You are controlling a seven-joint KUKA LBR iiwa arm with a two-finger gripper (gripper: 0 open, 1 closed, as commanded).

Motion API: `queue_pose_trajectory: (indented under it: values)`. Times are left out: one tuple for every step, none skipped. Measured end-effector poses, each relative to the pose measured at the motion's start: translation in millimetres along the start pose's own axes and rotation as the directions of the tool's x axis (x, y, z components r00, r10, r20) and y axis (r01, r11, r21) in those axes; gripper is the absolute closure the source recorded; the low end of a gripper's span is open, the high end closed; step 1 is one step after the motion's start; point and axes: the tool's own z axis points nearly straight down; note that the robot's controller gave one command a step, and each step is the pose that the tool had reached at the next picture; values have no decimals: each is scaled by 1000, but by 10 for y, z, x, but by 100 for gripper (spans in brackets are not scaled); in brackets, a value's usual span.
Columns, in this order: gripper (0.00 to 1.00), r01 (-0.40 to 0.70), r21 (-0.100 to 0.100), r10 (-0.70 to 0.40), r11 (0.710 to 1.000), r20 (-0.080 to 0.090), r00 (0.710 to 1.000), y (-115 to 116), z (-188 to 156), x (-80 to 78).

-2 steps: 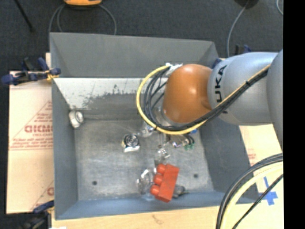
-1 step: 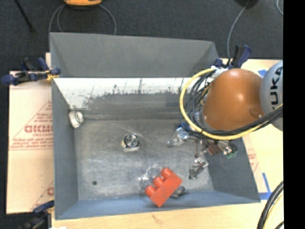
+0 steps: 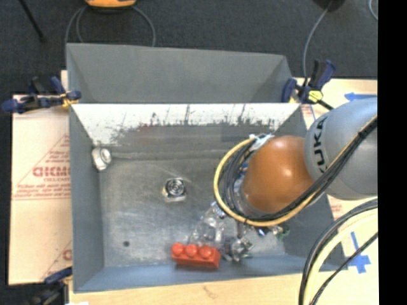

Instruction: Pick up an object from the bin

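Under the orange cover: the gripper (image 3: 224, 237) is down at floor level in the grey metal bin (image 3: 86, 234), close to the near wall and right of the floor's middle.
Gripper state: cannot tell whether it is spread or pressed together; the orange cover (image 3: 276, 173) and the looped cables (image 3: 219, 183) hide most of it.
Nearest thing: a red toy brick (image 3: 196, 255) with three studs showing. It lies flat on the floor just beside the gripper, on its left and toward the near wall. Contact cannot be judged.
At the gripper: a clear, glassy piece (image 3: 208, 224), kind not readable, right against the gripper's left side.
Further out: a round silvery metal piece (image 3: 175, 188) lies alone on the floor, left of the gripper and toward the far wall, apart from the brick.
Furthest: a small pale cylinder (image 3: 100, 157), well apart from the gripper, rests where the floor meets the left wall.
Writing: black letters "KUK" (image 3: 316, 148) read up the grey arm (image 3: 346, 151) behind the cover.
Surface: the bin floor is dull grey and scuffed. The far wall is whitish with dark vertical scrape marks.
Room: dark flooring lies beyond the bin's far side.
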Motion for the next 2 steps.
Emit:
queue_pose_trajectory:
  values:
    - [100,-2,-9,2,1000,-13,1000,28,33,38]
    - [100,122,-8,-122,993,-12,992,-20,-1410,-61]
